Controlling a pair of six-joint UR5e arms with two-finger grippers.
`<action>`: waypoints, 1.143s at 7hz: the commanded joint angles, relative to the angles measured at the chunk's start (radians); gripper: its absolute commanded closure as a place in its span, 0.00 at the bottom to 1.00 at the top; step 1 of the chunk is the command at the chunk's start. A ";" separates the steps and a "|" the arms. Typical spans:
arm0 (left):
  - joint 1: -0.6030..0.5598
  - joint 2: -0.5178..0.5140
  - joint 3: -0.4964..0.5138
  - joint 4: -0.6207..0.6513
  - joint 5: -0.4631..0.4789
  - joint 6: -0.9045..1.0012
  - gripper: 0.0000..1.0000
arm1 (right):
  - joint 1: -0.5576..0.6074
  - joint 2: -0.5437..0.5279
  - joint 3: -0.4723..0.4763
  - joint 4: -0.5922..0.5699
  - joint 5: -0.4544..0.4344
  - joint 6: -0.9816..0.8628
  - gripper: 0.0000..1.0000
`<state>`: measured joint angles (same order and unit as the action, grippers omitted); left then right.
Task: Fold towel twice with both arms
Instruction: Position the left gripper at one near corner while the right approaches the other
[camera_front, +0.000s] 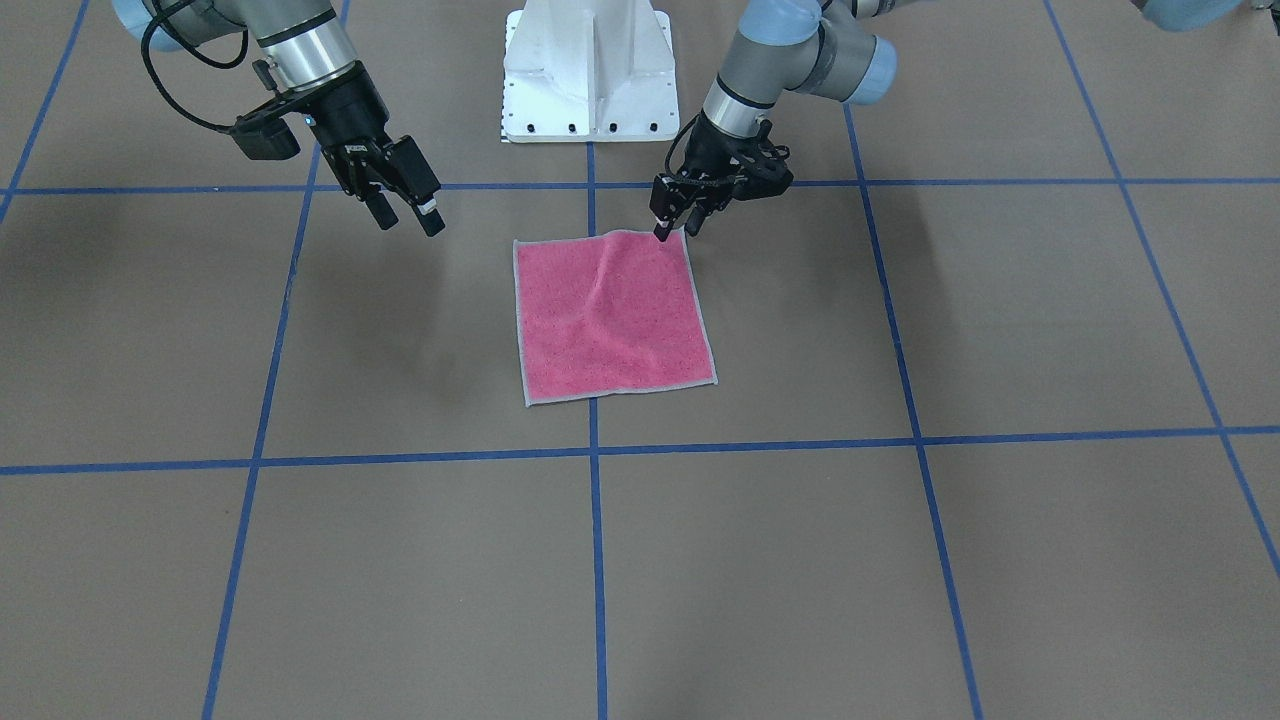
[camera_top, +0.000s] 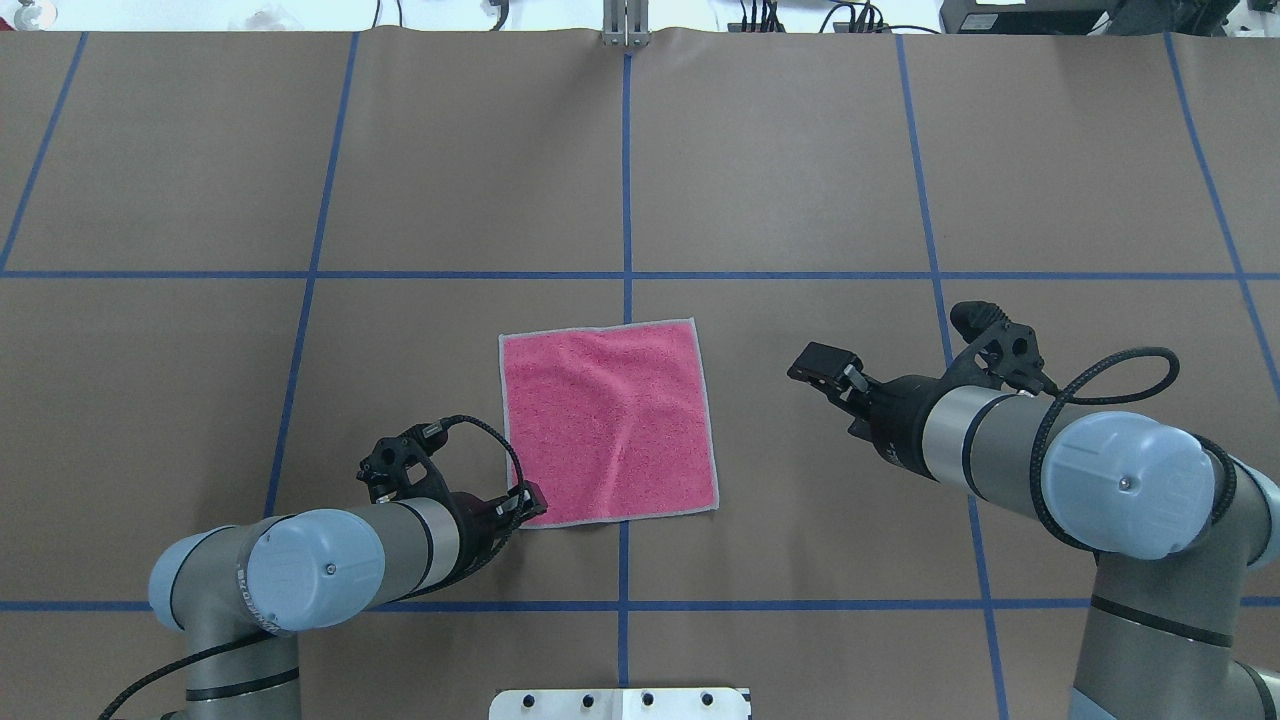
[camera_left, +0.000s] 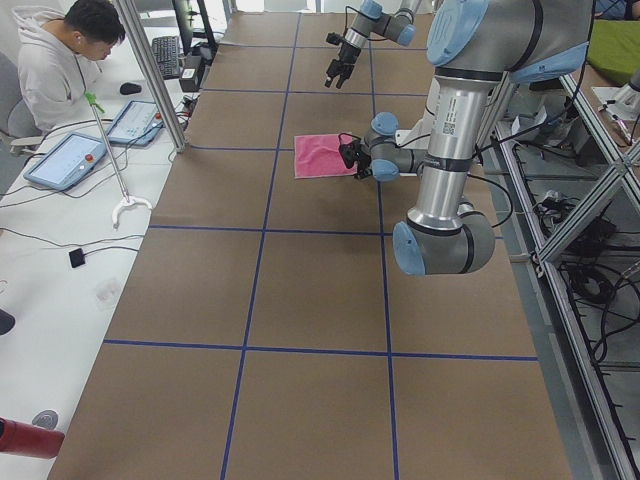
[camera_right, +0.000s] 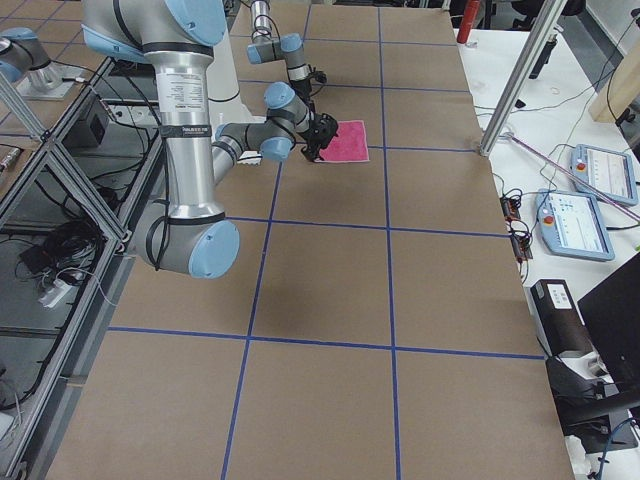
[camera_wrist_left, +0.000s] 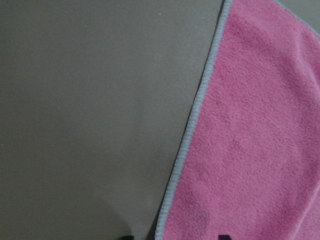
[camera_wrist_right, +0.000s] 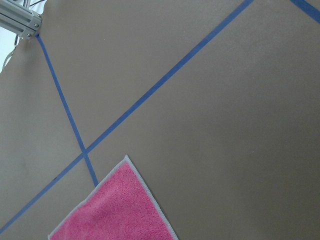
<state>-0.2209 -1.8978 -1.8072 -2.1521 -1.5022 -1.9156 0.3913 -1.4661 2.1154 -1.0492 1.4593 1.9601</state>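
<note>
**Left fingers parted at the towel's corner**

Spread flat, pink face up with soft creases: the towel (camera_front: 610, 315), midway between the left and right edges of the worktop (camera_front: 900, 560), nearer the robot-side edge. Low at its robot-side left corner, the left gripper (camera_front: 676, 230), fingers apart, straddling the grey hem, one tip over cloth and one over bare surface. Cannot tell whether touching. Raised toward the right edge, well apart from the cloth, the right gripper (camera_front: 408, 222), fingers spread, holding nothing.
</note>
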 joint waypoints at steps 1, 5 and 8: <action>0.000 -0.006 0.002 0.000 0.000 0.006 0.63 | 0.000 0.001 0.000 0.000 0.000 -0.001 0.02; -0.006 -0.004 0.000 0.000 0.000 0.009 0.82 | -0.002 0.001 -0.002 0.000 0.000 -0.003 0.02; -0.008 -0.004 -0.001 -0.002 0.000 0.010 1.00 | -0.051 0.039 -0.055 -0.008 -0.063 -0.007 0.01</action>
<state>-0.2273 -1.9023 -1.8074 -2.1525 -1.5018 -1.9057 0.3632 -1.4531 2.0933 -1.0532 1.4347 1.9536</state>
